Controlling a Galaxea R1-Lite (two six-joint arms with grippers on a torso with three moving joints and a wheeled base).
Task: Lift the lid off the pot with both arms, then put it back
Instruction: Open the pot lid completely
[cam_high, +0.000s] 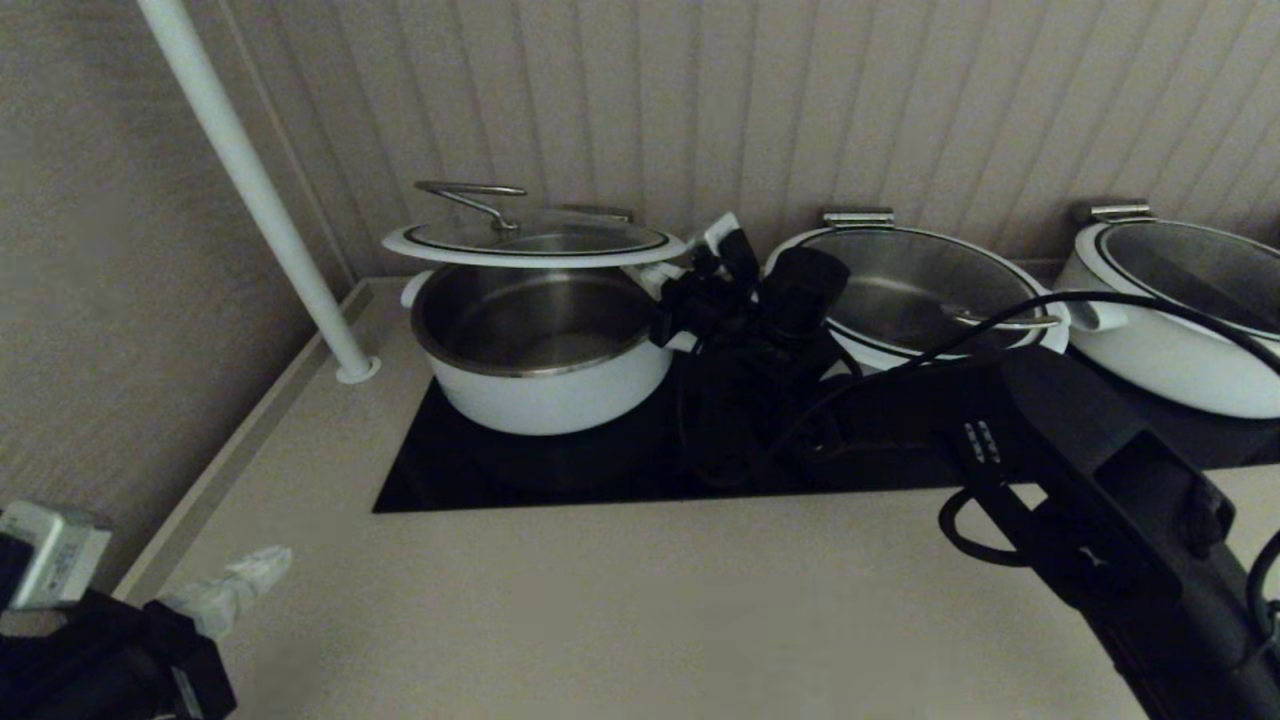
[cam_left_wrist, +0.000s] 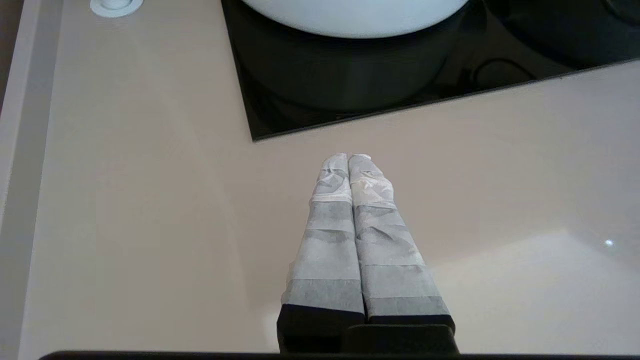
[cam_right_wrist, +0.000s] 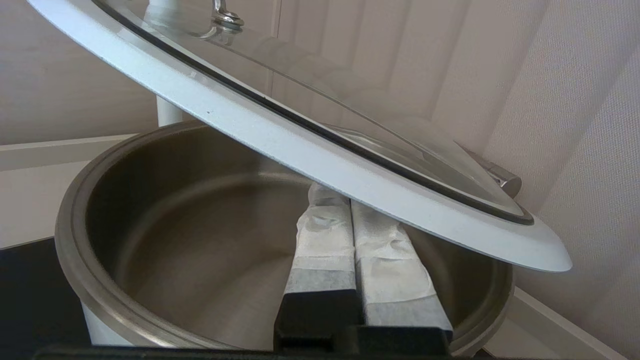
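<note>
The white pot (cam_high: 545, 385) stands on the black cooktop, its steel inside open to view (cam_right_wrist: 175, 225). The glass lid (cam_high: 535, 240) with its white rim (cam_right_wrist: 310, 145) is raised above the pot's rim; its steel loop handle (cam_high: 470, 195) is near its left edge. My right gripper (cam_high: 718, 240) is at the lid's right edge. Its taped fingers (cam_right_wrist: 325, 235) are pressed together, with the tips under the lid's rim and the rim resting on them. My left gripper (cam_high: 265, 565) is parked low at the front left, shut and empty over the counter (cam_left_wrist: 348, 157).
A white pole (cam_high: 255, 190) rises just left of the pot. Two more white pots stand to the right, one in the middle (cam_high: 920, 290) and one at the far right (cam_high: 1180, 300). The ribbed wall is close behind. The beige counter (cam_high: 600, 600) lies in front of the cooktop (cam_high: 560, 470).
</note>
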